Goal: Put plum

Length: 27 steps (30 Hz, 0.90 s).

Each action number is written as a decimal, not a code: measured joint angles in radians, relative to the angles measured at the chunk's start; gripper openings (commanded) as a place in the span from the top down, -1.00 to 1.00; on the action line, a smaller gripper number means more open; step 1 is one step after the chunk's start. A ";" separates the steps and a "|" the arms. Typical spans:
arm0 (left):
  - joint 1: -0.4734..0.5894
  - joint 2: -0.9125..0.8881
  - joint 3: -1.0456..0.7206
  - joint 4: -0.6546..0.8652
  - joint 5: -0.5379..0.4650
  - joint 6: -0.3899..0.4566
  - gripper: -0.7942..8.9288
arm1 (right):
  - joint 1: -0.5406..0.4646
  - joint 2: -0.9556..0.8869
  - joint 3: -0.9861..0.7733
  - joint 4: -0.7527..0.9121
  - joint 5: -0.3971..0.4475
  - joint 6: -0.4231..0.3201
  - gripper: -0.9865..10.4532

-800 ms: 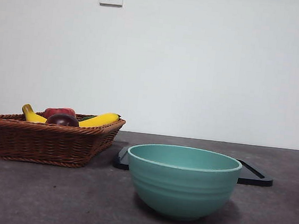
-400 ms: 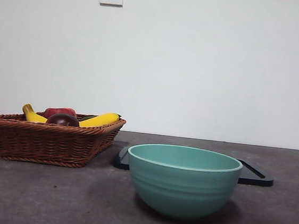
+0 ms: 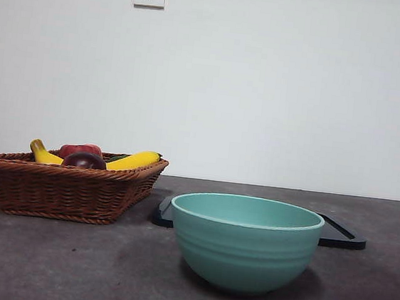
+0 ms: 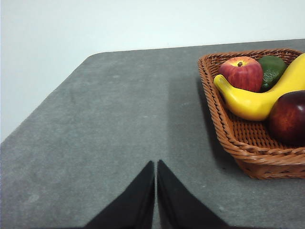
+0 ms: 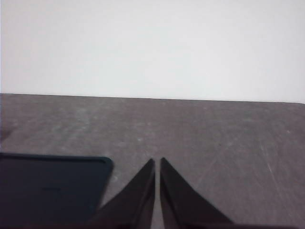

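The left gripper (image 4: pixel 156 164) is held with jaws clenched on nothing above the grey counter (image 4: pixel 119 119). Well beyond the jaws, the dark maroon plum (image 4: pixel 289 117), partly cut off, lies in the brown wicker basket (image 4: pixel 248 155). The right gripper (image 5: pixel 157 162), likewise closed and empty, is seen just beside a black flat tray (image 5: pixel 47 186).

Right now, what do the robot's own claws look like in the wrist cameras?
Only the tips show. The left claw is two matte black jaws tapering to sharp points, smooth and unmarked. The right claw looks the same. No cables, labels or arm bodies are in view.
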 measured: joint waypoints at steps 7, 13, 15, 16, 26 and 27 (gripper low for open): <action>0.000 0.000 0.000 0.000 0.000 0.000 0.82 | 0.000 -0.046 -0.080 0.003 0.002 0.000 0.81; 0.000 0.000 0.000 0.000 0.000 0.000 0.82 | 0.000 -0.046 -0.108 0.003 0.003 0.000 0.81; 0.000 0.000 0.000 0.000 0.000 0.000 0.82 | 0.000 -0.046 -0.121 0.002 0.003 0.000 0.81; 0.000 0.000 0.000 0.000 0.000 0.000 0.82 | 0.000 -0.046 -0.128 0.002 0.003 0.000 0.81; 0.000 0.000 0.000 0.000 0.000 0.000 0.82 | 0.000 -0.046 -0.143 -0.059 0.005 0.000 0.81; 0.000 0.000 0.000 0.000 0.000 0.000 0.82 | 0.000 -0.046 -0.143 -0.059 0.005 0.000 0.81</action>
